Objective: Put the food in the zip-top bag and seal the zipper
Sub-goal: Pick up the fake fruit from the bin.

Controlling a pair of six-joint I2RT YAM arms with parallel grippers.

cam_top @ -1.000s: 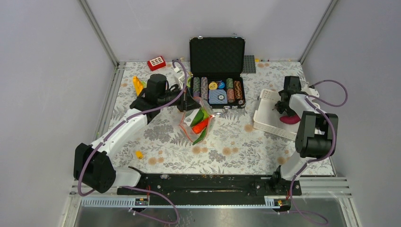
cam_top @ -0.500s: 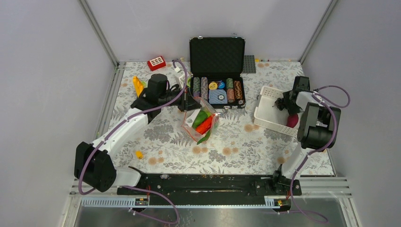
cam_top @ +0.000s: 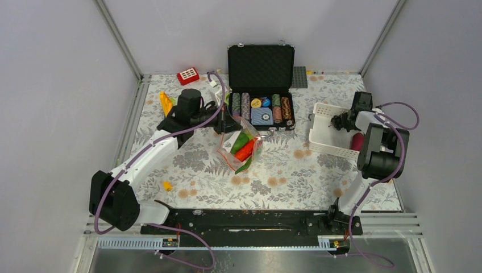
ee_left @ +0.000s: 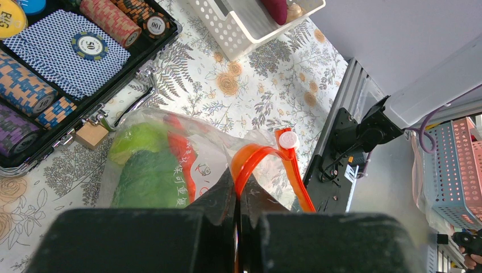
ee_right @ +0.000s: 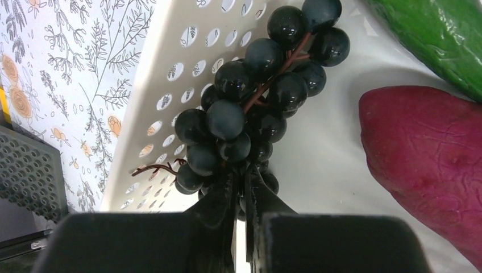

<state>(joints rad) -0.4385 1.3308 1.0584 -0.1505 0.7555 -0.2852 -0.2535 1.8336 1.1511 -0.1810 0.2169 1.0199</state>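
While left jaws clamp the zipper (ee_left: 296, 173), I want right jaws, closed on the grapes (ee_right: 250, 108), rising straight clear of the basket (ee_right: 165, 91).

**Left wrist view:** the blurred left gripper (ee_left: 237, 196) is hiding the lower bag (ee_left: 227, 142) and the stretch of zipper (ee_left: 250, 162) running between its fingers. Crinkled film is blurring the food (ee_left: 148, 165) inside. Frame edges are cutting off the case (ee_left: 113, 91) and basket (ee_left: 239, 28).

**Right wrist view:** the right gripper (ee_right: 241, 193) is covering the lower end of the grapes (ee_right: 250, 108). Edges are cropping the magenta root (ee_right: 426, 159) and green vegetable (ee_right: 437, 40).

**Top view:** the right arm (cam_top: 378, 151) is partly masking the root.
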